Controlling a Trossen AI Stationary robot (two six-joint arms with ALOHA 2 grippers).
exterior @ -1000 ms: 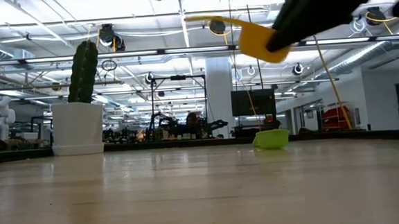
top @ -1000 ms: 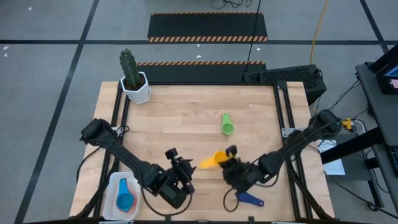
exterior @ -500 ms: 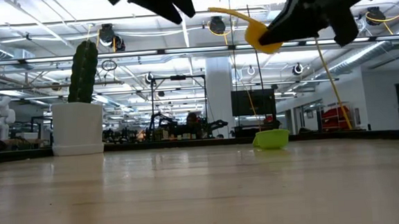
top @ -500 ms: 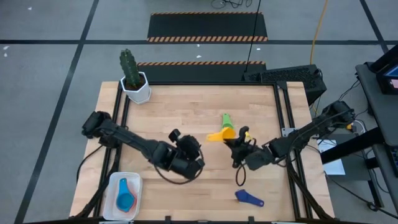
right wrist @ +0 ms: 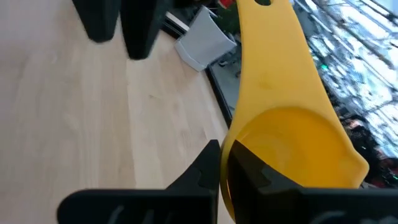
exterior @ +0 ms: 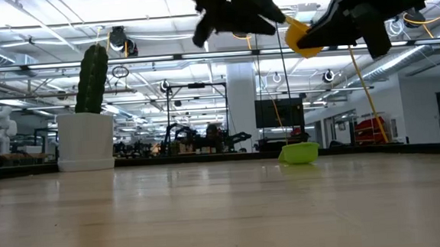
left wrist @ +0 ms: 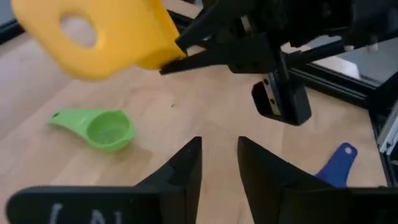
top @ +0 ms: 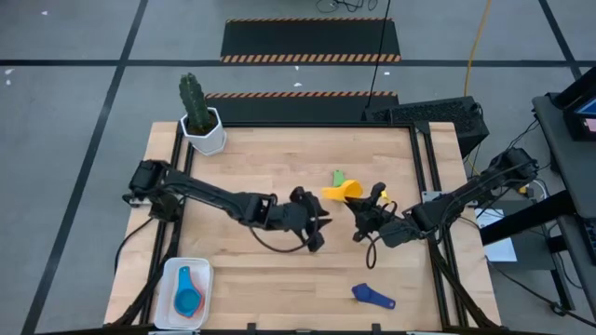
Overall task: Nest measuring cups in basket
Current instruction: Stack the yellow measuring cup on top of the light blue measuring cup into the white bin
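Note:
My right gripper (top: 361, 207) is shut on the yellow measuring cup (top: 343, 192) and holds it in the air over the middle of the table. My left gripper (top: 319, 233) hangs open just left of it, its fingers pointing at the cup and touching nothing. The green cup (top: 337, 176) lies on the table right behind the yellow one. The dark blue cup (top: 372, 297) lies near the near edge. The white basket (top: 169, 279) sits at the near left corner with a light blue cup (top: 183, 279) and a red-rimmed one (top: 191, 304) inside. My right gripper pinches the yellow cup by the wall of its bowl (right wrist: 233, 149), one finger (right wrist: 249, 171) inside the bowl and one (right wrist: 205, 165) outside. The fingers come level from the table's right. The cup is lifted clear, its handle (right wrist: 267, 43) pointing away toward my left gripper.
A white hexagonal pot with a cactus (top: 203, 130) stands at the far left corner. Bare wood lies between the basket and the arms. Black frame rails (top: 430, 167) run along the table's left and right sides.
My left gripper has swung from beside the basket toward the table's middle and now faces the yellow cup. My right gripper has carried the yellow cup toward the far edge, from above the dark blue cup to just in front of the green one, still shut on it.

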